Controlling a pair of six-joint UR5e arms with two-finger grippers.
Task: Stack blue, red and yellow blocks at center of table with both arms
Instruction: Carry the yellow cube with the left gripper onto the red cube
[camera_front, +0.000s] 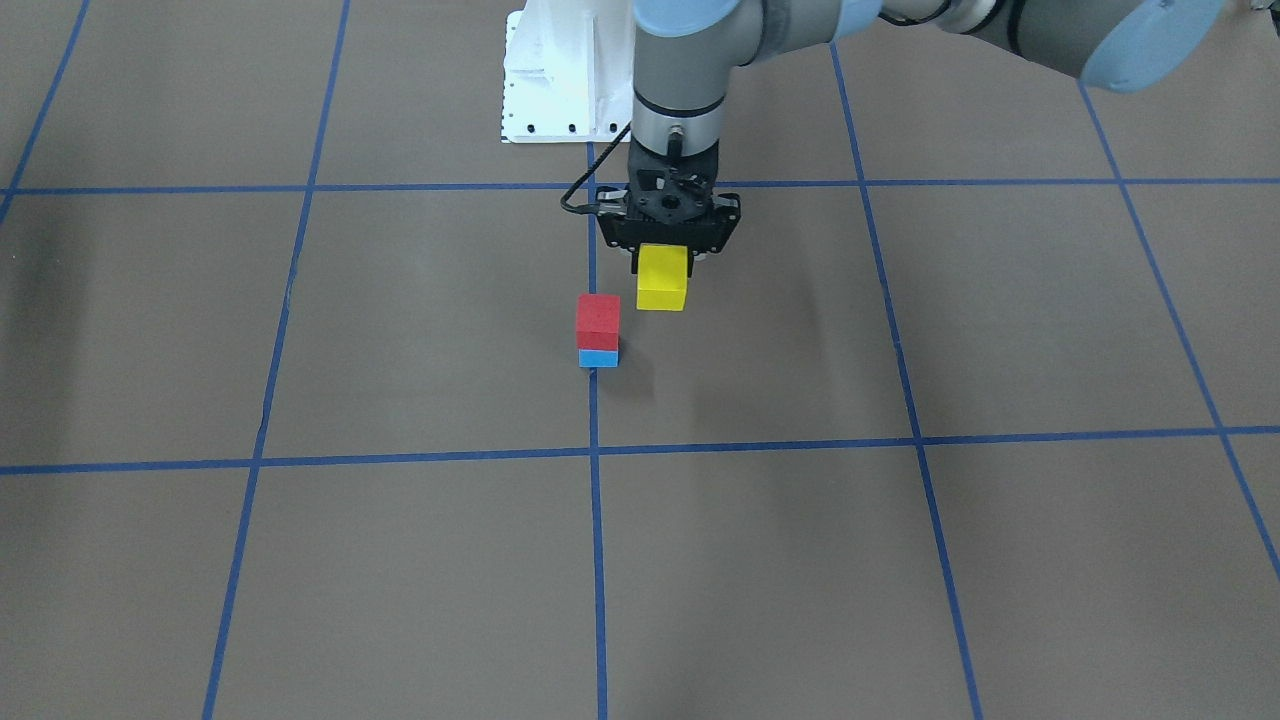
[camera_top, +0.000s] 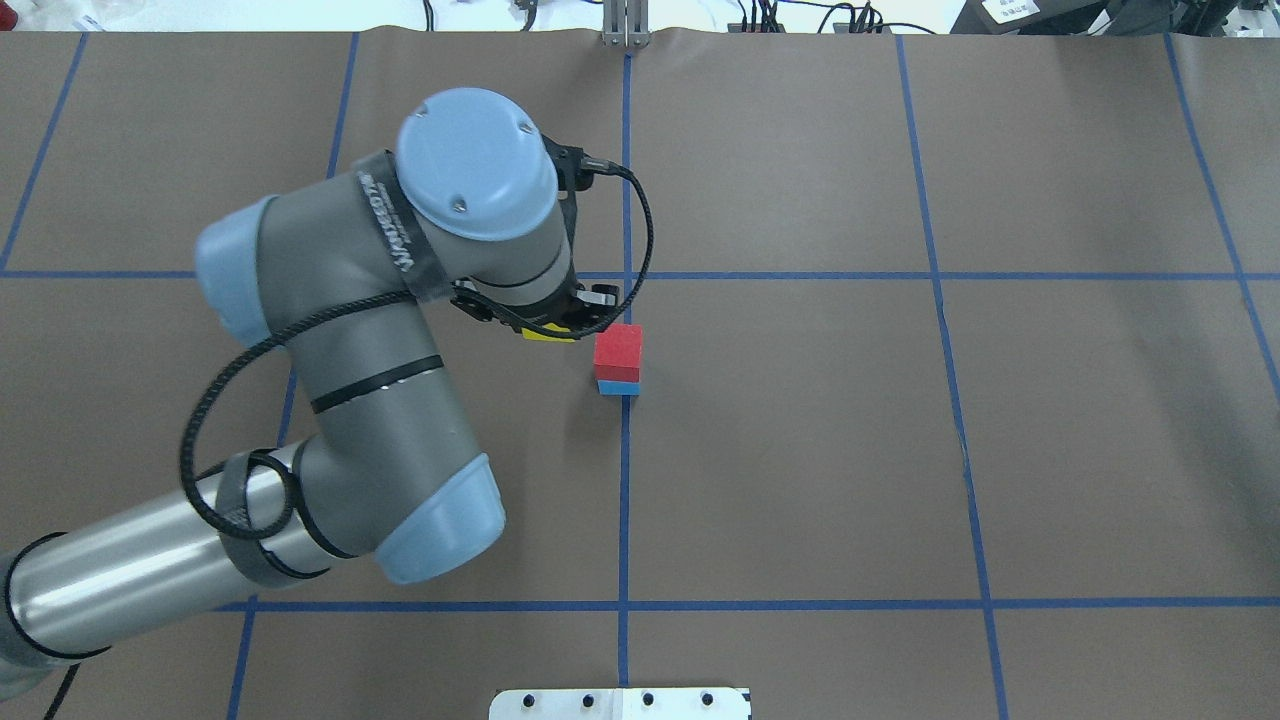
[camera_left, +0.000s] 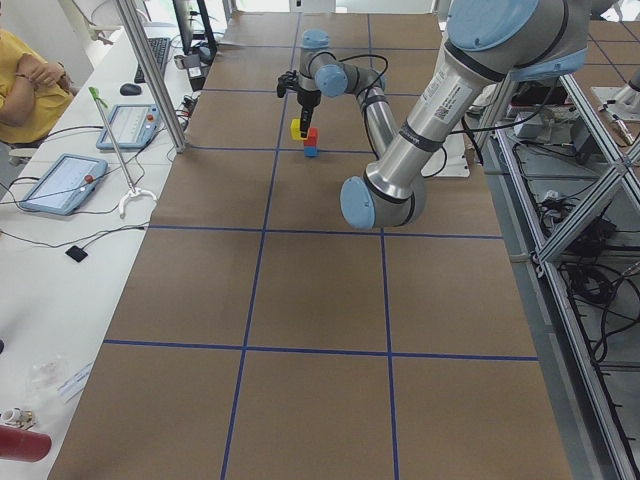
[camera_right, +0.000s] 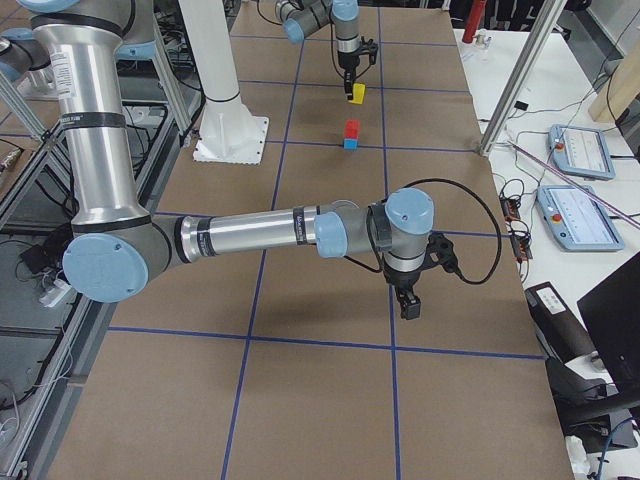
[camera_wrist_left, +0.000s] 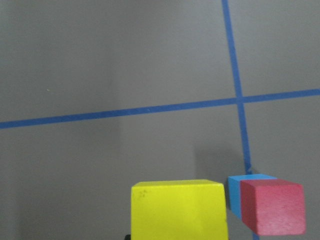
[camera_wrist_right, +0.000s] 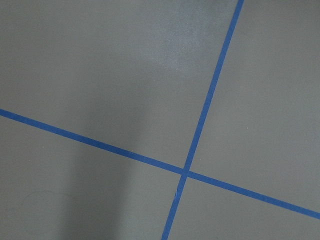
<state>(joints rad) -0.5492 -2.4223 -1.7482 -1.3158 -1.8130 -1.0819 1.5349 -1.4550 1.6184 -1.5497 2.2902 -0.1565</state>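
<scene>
Brown worktop (camera_front: 950, 580) is lying beneath it all. Your left fingers (camera_top: 598, 300) are pinching the yellow block (camera_front: 662, 278), just beside the red block (camera_front: 598, 318) that is sitting on the blue block (camera_front: 598, 358) at the centre line. Be clearing red's top, squaring the edges, then lowering gently. Whether your right fingers (camera_right: 410, 306) are spread, you cannot tell.

Three blocks in all: one yellow block (camera_front: 662, 278), one red block (camera_front: 598, 319) and one blue block (camera_front: 598, 358)

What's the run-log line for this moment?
left gripper: jaws shut on yellow block, raised beside stack | stack: red block on blue block | right gripper: away from blocks, jaws unreadable
</scene>
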